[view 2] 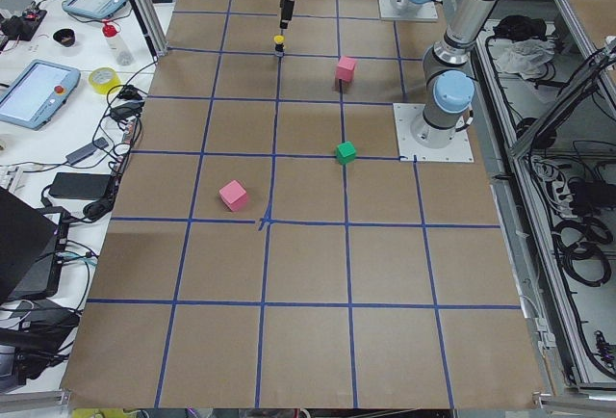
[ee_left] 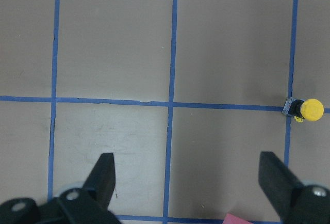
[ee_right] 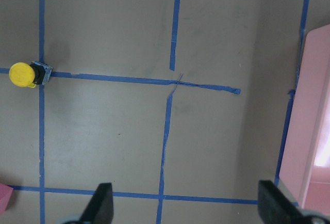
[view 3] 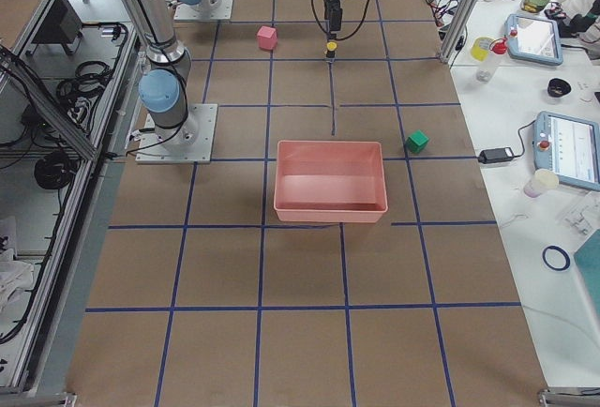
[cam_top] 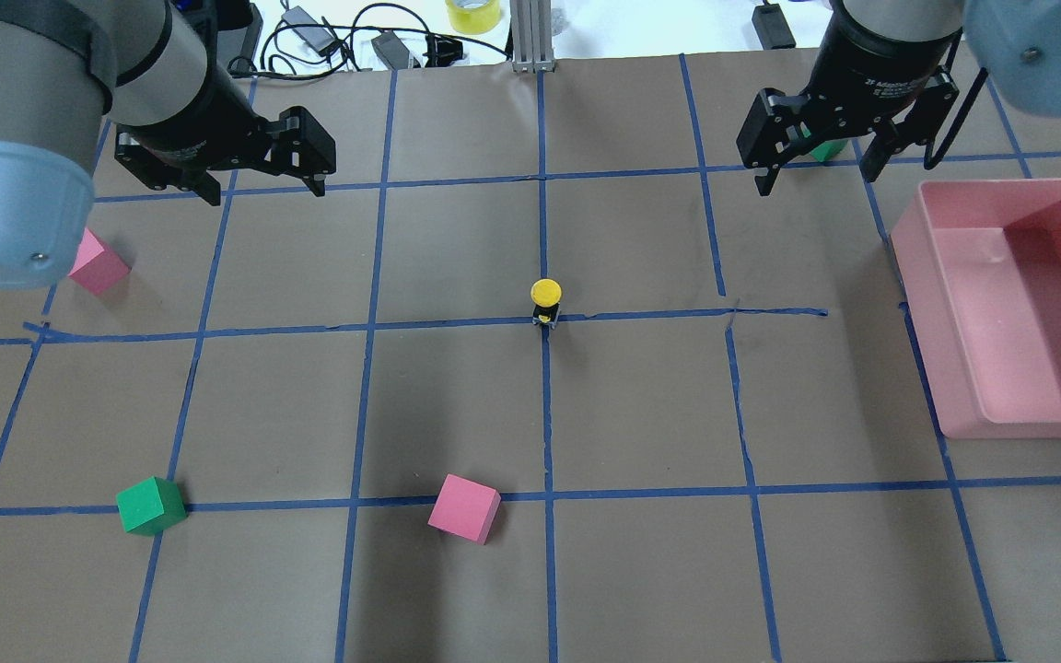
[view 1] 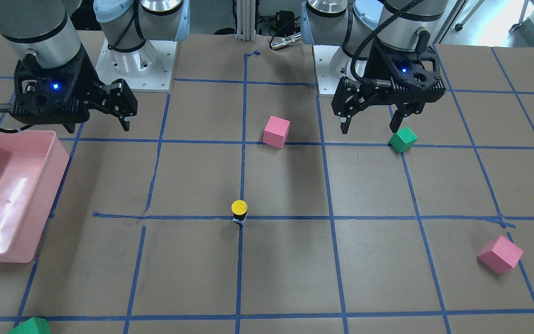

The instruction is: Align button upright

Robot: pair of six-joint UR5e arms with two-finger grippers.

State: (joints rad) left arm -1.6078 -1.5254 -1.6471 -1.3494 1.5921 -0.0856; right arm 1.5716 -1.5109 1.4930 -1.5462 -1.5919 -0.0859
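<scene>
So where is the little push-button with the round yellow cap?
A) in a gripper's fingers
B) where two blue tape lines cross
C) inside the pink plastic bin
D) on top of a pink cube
B: the yellow-capped push-button stands alone on a crossing of blue tape lines, mid-table.

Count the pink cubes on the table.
2. The near cube lies close to the robot, about midway between its arms. The far cube sits farther out, on the robot's left. No view suggests a hidden third.
</scene>
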